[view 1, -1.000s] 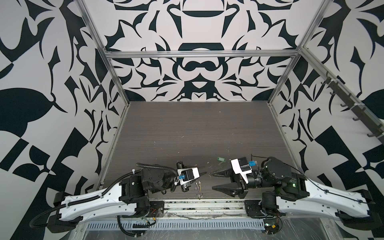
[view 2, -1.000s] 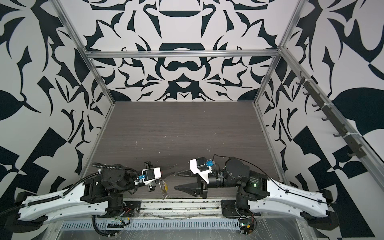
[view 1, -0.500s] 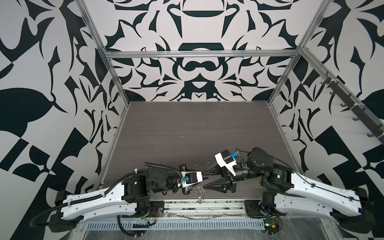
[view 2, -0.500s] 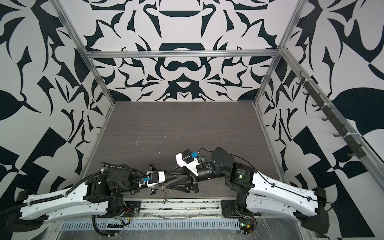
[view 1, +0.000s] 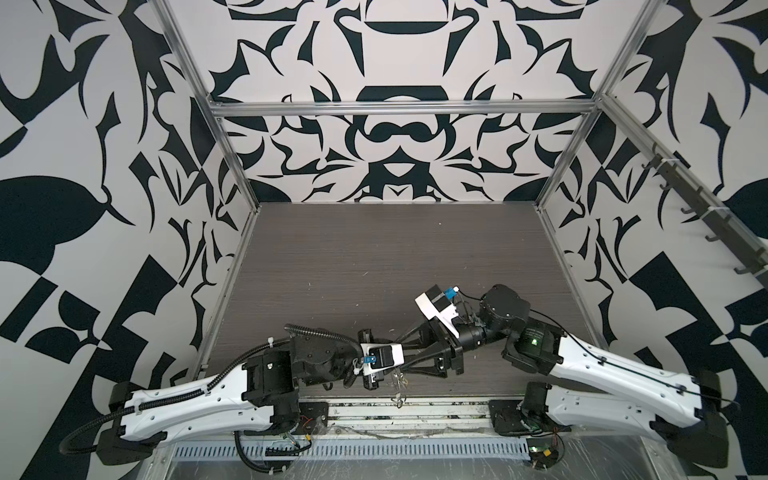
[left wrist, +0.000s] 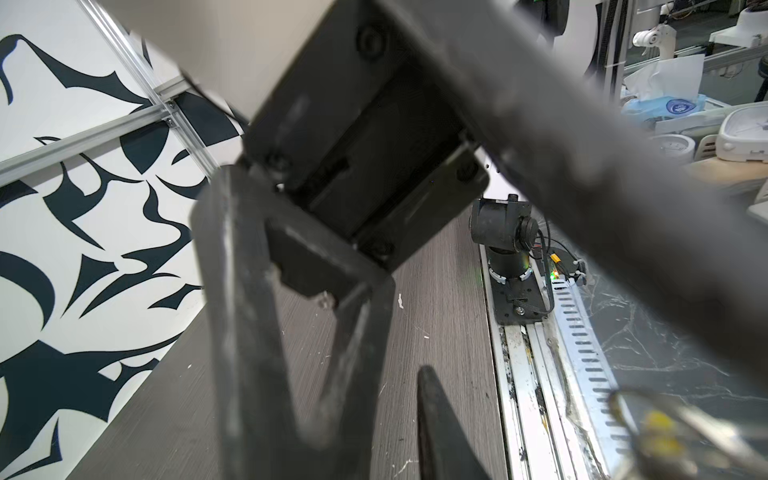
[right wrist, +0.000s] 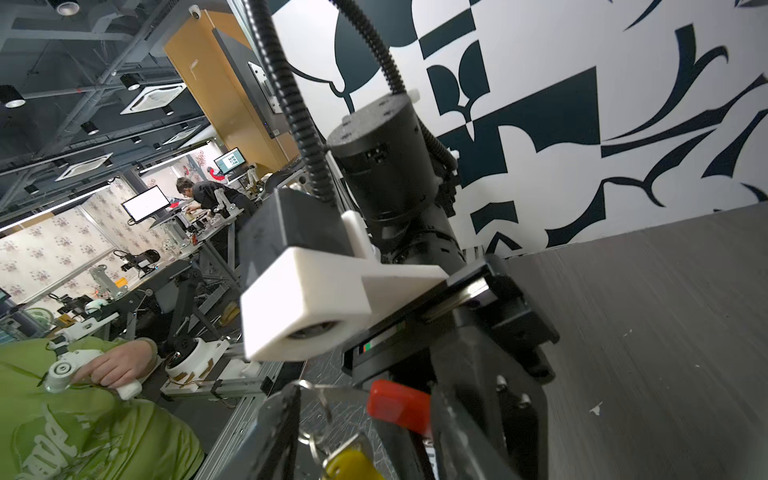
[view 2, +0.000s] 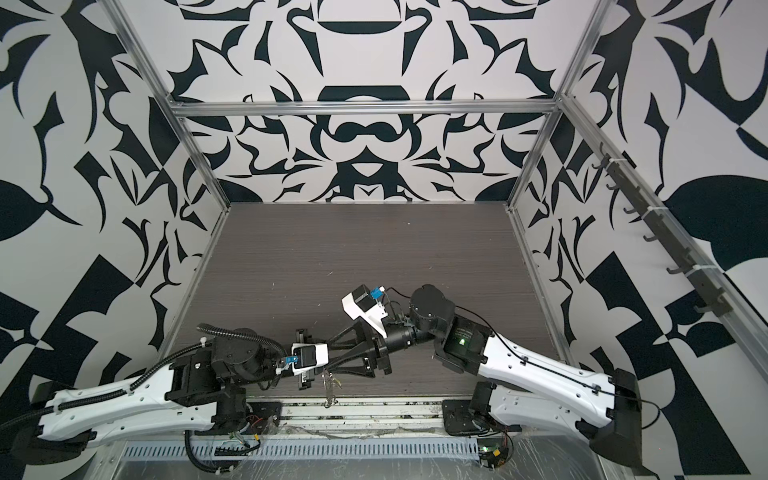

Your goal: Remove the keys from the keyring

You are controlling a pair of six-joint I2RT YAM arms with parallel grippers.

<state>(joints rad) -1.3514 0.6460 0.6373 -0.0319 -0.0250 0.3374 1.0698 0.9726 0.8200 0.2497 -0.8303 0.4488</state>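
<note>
**Right gripper closes in on the held keyring**

Swung in from the right side over the last second, the right gripper [view 1: 405, 354] now sits at the fingertips of the left gripper [view 1: 392, 370], which has barely shifted. The right jaws stand moderately wide with the left fingertips and the keyring between them. The left jaws are narrow, pinching the keyring [right wrist: 398, 406] at its red section. The hoop hangs in the air over the middle of the tabletop's [view 1: 374, 257] front edge, with the yellow-tagged key [right wrist: 349, 463] dangling from it. No green-tagged key is visible.

Reading: the approach looks done and extraction has not begun. The right jaws probably need to close on the yellow-tagged key next.

Pose: the right arm is stretched well above the tabletop across the middle, its wrist rolled so one finger faces the back edge and one the front. The left arm is held up along the front edge.
</note>
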